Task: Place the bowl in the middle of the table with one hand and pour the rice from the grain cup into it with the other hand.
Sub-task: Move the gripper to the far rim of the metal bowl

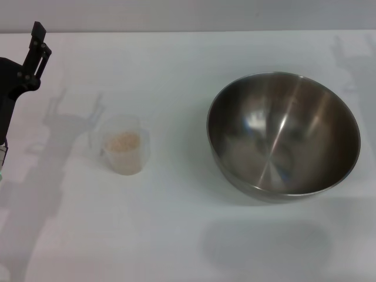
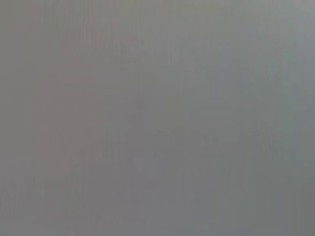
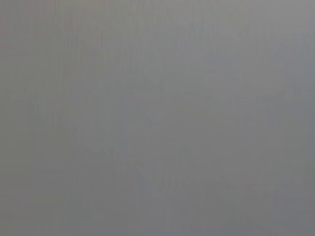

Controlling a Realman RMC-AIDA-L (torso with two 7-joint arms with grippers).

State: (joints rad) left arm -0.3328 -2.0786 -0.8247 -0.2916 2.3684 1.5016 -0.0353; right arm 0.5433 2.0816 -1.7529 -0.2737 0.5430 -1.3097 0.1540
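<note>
The large round stainless-steel bowl (image 1: 283, 136) sits upright on the right half of the plain white table (image 1: 176, 235), its shiny inside bare. Well apart to its left stands the small clear plastic grain cup (image 1: 124, 144), holding pale beige rice (image 1: 122, 141). The black left gripper (image 1: 34, 54) hangs at the far left edge, away from the cup; whether it is open I cannot tell.

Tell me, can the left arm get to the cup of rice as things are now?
Probably yes: the left end effector is at the table's left edge, and only bare tabletop lies between it and the cup.
</note>
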